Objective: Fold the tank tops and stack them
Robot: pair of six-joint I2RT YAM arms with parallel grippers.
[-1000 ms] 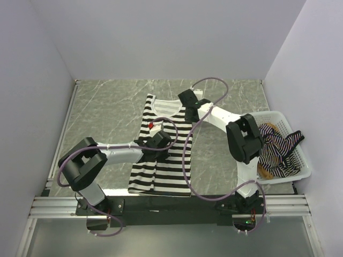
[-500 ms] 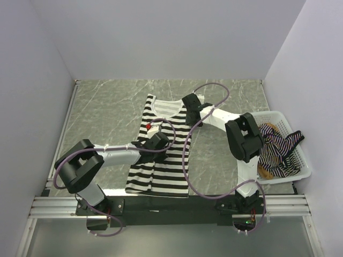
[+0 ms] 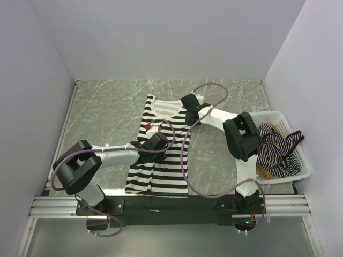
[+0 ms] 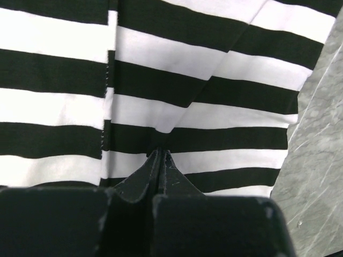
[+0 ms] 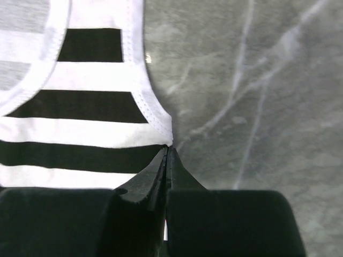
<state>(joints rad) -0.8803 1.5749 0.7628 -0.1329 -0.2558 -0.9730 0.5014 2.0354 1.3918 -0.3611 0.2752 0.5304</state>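
Note:
The black-and-white striped tank top (image 3: 159, 167) lies flat in the middle of the table, neck at the far end. My left gripper (image 3: 155, 141) rests on its middle; in the left wrist view the jaws (image 4: 159, 153) are closed on a pinch of the striped cloth (image 4: 203, 69), with creases running from the tip. My right gripper (image 3: 188, 106) is at the top's right armhole; in the right wrist view the jaws (image 5: 166, 150) are closed on the white-trimmed edge (image 5: 155, 115). The thin-striped top (image 3: 276, 148) and the tan top (image 3: 264, 170) lie bunched in the basket.
A white mesh basket (image 3: 278, 114) stands at the right edge of the table. Purple cables loop over the striped top and between the arms. Grey marbled tabletop (image 3: 107, 107) shows left of the top; white walls close in the back and sides.
The left gripper has stayed shut on the striped top; the right has just closed on it. The right gripper came slightly nearer, the left arm shifted a little left, and the top's lower part slid slightly left.

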